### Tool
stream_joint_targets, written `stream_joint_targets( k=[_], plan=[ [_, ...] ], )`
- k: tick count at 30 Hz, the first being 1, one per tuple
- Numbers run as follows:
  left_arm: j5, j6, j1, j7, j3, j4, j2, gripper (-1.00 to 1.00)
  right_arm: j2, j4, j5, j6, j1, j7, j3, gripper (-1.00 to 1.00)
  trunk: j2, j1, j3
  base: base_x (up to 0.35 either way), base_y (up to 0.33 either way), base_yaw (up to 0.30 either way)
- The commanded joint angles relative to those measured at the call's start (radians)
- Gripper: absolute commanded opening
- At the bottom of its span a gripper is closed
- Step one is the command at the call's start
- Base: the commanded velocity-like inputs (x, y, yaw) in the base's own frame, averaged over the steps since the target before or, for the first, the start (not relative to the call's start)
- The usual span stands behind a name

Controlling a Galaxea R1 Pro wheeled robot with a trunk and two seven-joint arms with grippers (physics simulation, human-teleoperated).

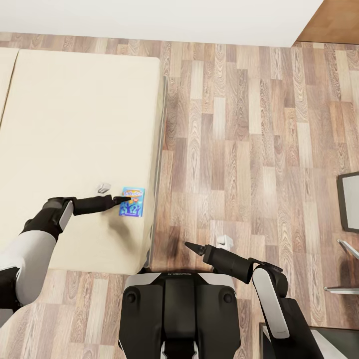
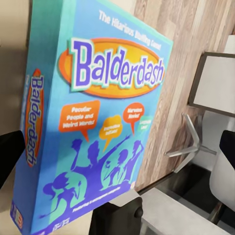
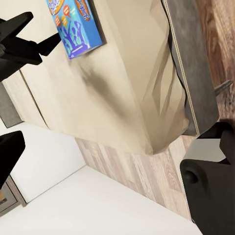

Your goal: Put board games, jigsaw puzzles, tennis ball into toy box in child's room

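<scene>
One blue board game (image 1: 132, 202) flat on bed (image 1: 75, 124), long axis toward headboard-foot; left gripper (image 1: 123, 199) touching.

At my three o'clock, a dark-framed pale panel (image 1: 350, 201) stands on the wood-plank floor (image 1: 249, 149); grey metal legs (image 1: 344, 269) splay just beside it. White wall (image 1: 164, 17) runs along twelve o'clock.

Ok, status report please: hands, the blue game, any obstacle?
Left hand at blue game on the bed, grip unclear. Right hand idle over floor. No obstacle seen.
</scene>
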Motion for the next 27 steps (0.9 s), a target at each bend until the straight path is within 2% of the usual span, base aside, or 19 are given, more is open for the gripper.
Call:
stream_joint_targets(
  k=[1,13,20,27],
  plan=[
    [-0.005,0.008,0.0,-0.005,0.005,0.0,0.0,1.0,0.001,0.0,0.006,0.004,0.0,0.007,-0.001,1.0,-0.001,0.001,-0.001,0.0,0.0,0.0],
    [-0.004,0.008,0.001,-0.01,0.005,0.0,-0.001,1.0,0.001,0.0,0.006,0.004,0.0,0.007,-0.001,1.0,-0.001,0.001,-0.001,0.0,0.0,0.0],
    [-0.006,0.007,0.001,-0.08,0.005,0.0,-0.007,1.0,0.001,0.0,0.006,0.004,0.0,0.007,-0.001,1.0,-0.001,0.001,-0.001,0.0,0.0,0.0],
    [-0.007,0.007,0.001,-0.089,0.004,0.0,-0.01,1.0,0.001,0.0,0.006,0.004,0.0,0.007,-0.001,1.0,-0.001,0.001,-0.001,0.0,0.0,0.0]
  ],
)
